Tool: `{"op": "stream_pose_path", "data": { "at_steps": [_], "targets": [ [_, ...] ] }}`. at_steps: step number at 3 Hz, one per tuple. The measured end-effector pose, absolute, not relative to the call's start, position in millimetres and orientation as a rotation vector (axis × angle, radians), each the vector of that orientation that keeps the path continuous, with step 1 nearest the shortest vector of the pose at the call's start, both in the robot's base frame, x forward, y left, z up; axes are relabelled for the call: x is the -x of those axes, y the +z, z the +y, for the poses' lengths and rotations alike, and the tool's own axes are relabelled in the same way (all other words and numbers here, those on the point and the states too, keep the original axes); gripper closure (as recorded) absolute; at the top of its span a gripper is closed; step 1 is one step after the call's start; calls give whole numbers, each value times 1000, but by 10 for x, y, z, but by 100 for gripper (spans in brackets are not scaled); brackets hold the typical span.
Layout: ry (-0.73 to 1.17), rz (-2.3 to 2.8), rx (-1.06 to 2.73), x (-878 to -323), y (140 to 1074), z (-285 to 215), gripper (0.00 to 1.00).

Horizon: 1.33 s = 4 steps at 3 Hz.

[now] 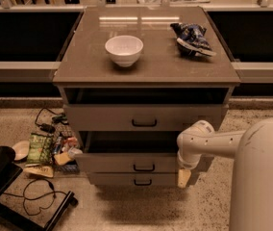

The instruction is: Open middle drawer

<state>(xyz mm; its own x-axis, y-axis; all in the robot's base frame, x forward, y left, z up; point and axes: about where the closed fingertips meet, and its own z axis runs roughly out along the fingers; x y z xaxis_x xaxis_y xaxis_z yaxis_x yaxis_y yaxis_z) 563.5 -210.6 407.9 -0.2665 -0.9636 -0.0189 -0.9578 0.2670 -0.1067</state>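
Grey-beige middle drawer [108, 163] sits pulled out, interior shadowed. White bowl [124, 49] on cabinet top [151, 73] looks empty. Gripper [183, 177] beside drawer's right end, state unreadable.

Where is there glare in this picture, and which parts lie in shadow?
Camera view: glare streaks lie on the cabinet top behind the white bowl; the inside of the middle drawer is dark; a shadow falls on the floor below; the gripper hangs at that drawer's right end.

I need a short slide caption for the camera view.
The middle drawer stands partly open; the robot's hand hangs at its right end, white bowl on the cabinet.
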Motion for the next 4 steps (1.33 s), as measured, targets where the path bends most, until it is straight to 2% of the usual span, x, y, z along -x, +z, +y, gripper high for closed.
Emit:
{"op": "stream_pose_path", "data": {
  "at_steps": [1, 2, 3, 4],
  "targets": [
    [-62, 2504, 1815, -5342, 4015, -2143, 41],
    [-57, 2510, 1812, -5314, 4012, -2147, 72],
    [-57, 2511, 1812, -5313, 4012, -2148, 95],
    [-27, 2580, 1790, -5052, 4030, -2195, 100]
  ]
}}
